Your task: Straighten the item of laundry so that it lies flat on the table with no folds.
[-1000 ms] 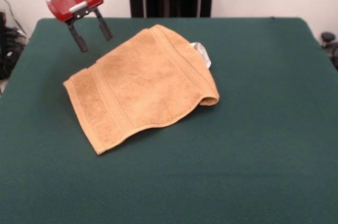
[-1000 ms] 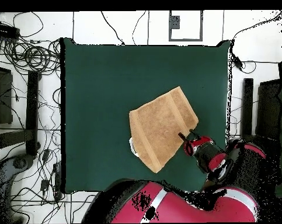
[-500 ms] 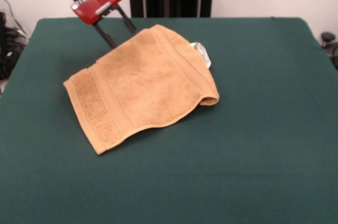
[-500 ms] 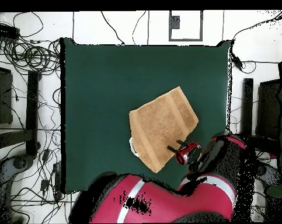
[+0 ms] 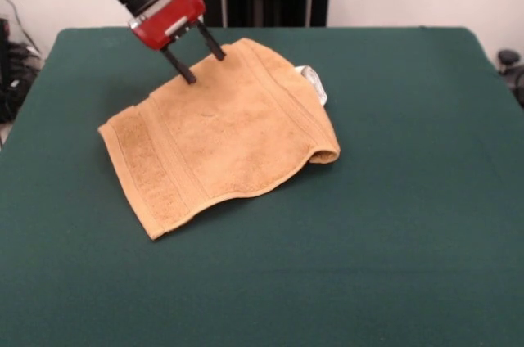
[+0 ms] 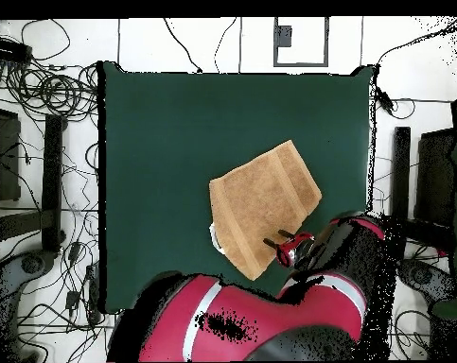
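Pincer point(image 5: 202, 65) moved right — tips apart, now over folded towel point(image 5: 221, 134) on table point(image 5: 409, 200).

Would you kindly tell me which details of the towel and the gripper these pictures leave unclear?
- Towel: its underside and how many layers lie folded, both views; the top layer covers them.
- White tag: any print, front view; too small, partly tucked behind the towel's edge.
- Gripper: whether its tips touch the cloth, front view; overhead the arm hides the wrist.
- Table: near edge, cut off in the front view.

white tag point(image 5: 313, 82) mostly tucked behind folded towel point(image 5: 221, 134) edge, mark unreadable
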`<state>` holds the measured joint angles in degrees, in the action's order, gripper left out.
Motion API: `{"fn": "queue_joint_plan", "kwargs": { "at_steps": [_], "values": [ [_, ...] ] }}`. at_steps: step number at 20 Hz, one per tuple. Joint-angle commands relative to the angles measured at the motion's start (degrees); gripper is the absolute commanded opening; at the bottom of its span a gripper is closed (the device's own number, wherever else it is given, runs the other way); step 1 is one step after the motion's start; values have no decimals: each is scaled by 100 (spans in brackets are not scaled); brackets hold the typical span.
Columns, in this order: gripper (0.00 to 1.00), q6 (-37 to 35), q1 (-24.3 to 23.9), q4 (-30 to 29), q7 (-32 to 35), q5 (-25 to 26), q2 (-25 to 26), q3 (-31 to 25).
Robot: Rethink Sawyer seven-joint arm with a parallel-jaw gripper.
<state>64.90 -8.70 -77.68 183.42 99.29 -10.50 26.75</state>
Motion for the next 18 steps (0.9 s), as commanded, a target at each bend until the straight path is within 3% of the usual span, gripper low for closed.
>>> {"fn": "queue_joint_plan", "kwargs": {
  "at_steps": [1,5,6,8,10,15,17,18],
  "values": [
    [100,-983,-7,-19,-597,-918,117,-903],
    [100,-1210,-299,-271,-2629,-1886,-204,-946],
    [100,-1191,-424,-410,-3474,-2345,-326,-949],
    [100,-1043,-506,-565,-4401,-2922,-406,-897],
    [100,-916,-490,-608,-4804,-3246,-371,-802],
    [100,-768,-419,-456,-4818,-3377,-160,-623],
    [100,-932,-333,-296,-4319,-3140,-75,-586],
    [100,-1248,-126,-22,-2915,-2456,122,-524]
  ]
}}
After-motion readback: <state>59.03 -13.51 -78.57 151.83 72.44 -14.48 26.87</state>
